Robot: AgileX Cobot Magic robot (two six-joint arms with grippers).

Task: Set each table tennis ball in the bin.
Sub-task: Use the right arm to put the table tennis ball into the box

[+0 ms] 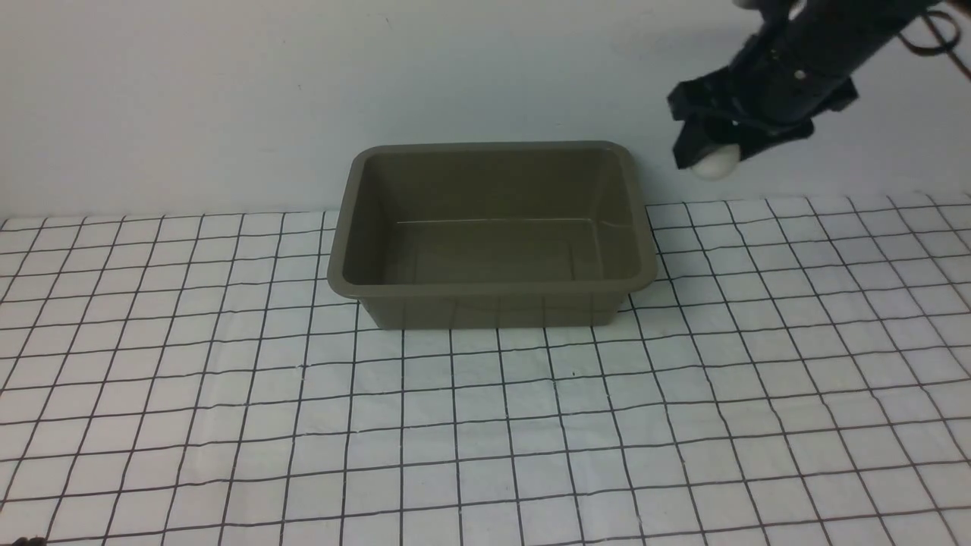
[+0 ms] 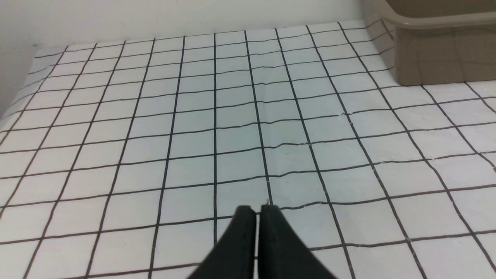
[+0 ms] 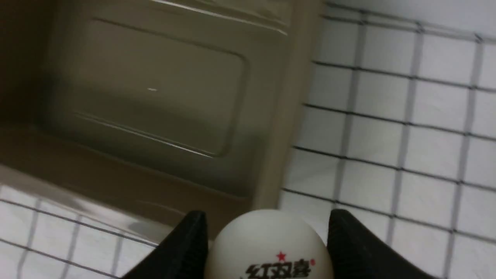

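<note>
The white table tennis ball (image 1: 714,161) hangs in the air, pinched between the black fingers of my right gripper (image 1: 711,150), which is shut on it. It is held high, to the right of the bin's far right corner and outside the rim. In the right wrist view the table tennis ball (image 3: 267,248) shows a red star and black print, with my right gripper (image 3: 266,213) pressing it from both sides. The olive-brown bin (image 1: 493,287) stands at the back of the table and holds nothing; its rim (image 3: 286,116) lies below the ball. My left gripper (image 2: 257,208) is shut on nothing, low over the grid cloth.
A white cloth with a black grid (image 1: 485,425) covers the table, and a pale wall (image 1: 227,91) rises just behind the bin. One corner of the bin (image 2: 438,23) shows in the left wrist view, well away from that gripper.
</note>
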